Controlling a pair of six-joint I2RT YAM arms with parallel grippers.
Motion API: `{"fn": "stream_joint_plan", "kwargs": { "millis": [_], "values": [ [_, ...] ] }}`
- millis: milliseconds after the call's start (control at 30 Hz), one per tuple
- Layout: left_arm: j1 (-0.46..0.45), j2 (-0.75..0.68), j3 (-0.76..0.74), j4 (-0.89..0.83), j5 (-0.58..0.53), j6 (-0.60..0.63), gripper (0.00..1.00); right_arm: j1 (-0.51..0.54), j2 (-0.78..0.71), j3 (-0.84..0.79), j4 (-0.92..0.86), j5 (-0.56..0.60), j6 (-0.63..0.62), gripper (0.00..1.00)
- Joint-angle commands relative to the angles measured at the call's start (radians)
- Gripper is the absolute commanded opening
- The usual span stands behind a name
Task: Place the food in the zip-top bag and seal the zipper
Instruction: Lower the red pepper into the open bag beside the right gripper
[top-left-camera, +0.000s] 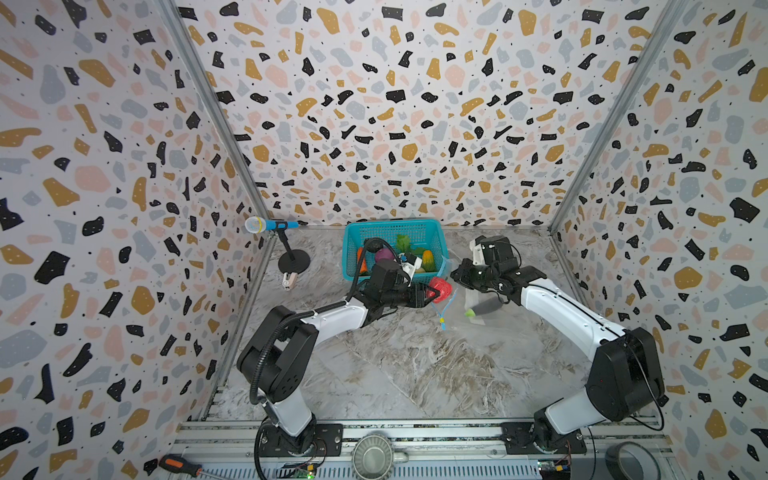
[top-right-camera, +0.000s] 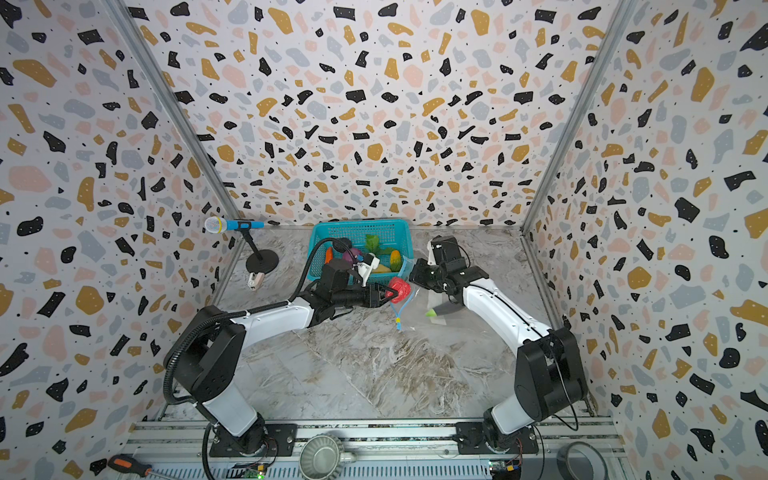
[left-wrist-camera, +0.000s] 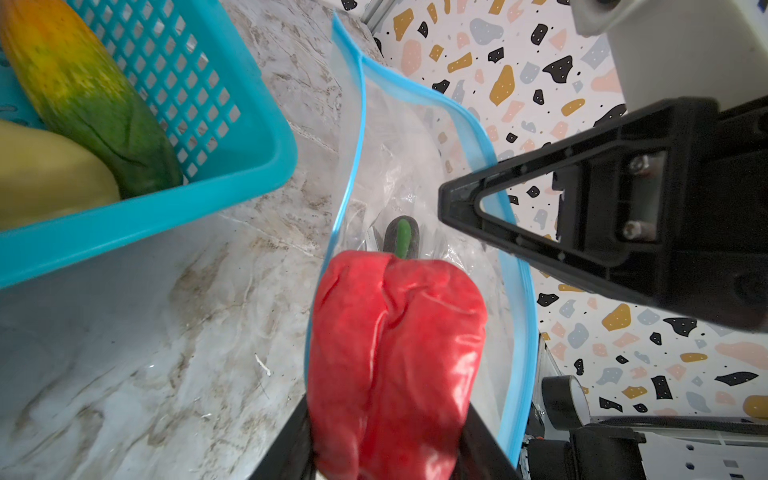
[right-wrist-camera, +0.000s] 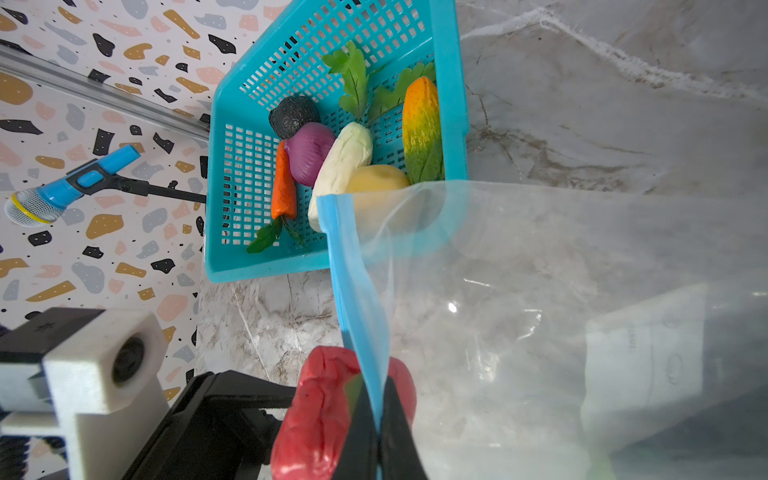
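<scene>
I hold the red pepper (top-left-camera: 443, 286) clamped in my left gripper (top-left-camera: 433, 293), at the mouth of the zip-top bag (right-wrist-camera: 540, 270). My right gripper (right-wrist-camera: 379, 432) pinches the zipper (right-wrist-camera: 353, 291).

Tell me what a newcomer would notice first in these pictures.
The red pepper, bright in the left gripper, sits right at the open mouth of the clear bag mid-table. The right gripper pinches the bag's blue zipper to hold it open, with a dark eggplant already inside. Behind them, a teal basket of vegetables stands by the back wall.
</scene>
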Motion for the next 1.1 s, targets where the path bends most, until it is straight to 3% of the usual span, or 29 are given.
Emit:
{"fn": "stream_joint_plan", "kwargs": {
  "millis": [0, 567, 1067],
  "values": [
    [0.002, 0.012, 0.018, 0.026, 0.004, 0.011, 0.31, 0.008, -0.036, 0.023, 0.016, -0.011, 0.006, 0.00],
    [-0.030, 0.052, 0.082, -0.041, -0.018, 0.046, 0.38, 0.016, -0.022, 0.021, 0.027, -0.016, 0.010, 0.00],
    [-0.031, 0.042, 0.077, -0.057, -0.032, 0.061, 0.53, 0.015, -0.022, 0.018, 0.029, -0.017, 0.010, 0.00]
  ]
}}
